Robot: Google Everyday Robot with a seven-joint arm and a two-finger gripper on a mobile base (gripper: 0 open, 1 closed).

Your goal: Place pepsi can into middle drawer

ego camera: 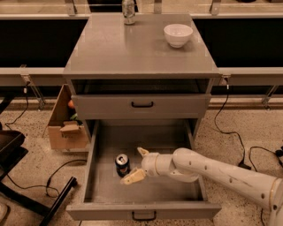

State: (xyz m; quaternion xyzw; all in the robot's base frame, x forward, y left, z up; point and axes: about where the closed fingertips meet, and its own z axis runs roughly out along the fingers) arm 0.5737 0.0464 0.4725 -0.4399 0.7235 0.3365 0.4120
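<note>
The pepsi can stands upright on the floor of the pulled-out middle drawer, in its left half. My gripper is inside the drawer just right of the can, low over the floor. Its two cream fingers are spread open and empty. They point left toward the can with a small gap between them and it. My white arm reaches in over the drawer's right wall.
The other grey drawer above is shut. A white bowl and a silvery bottle-like container stand on the cabinet top. A cardboard box sits on the floor at left, with cables and a chair base nearby.
</note>
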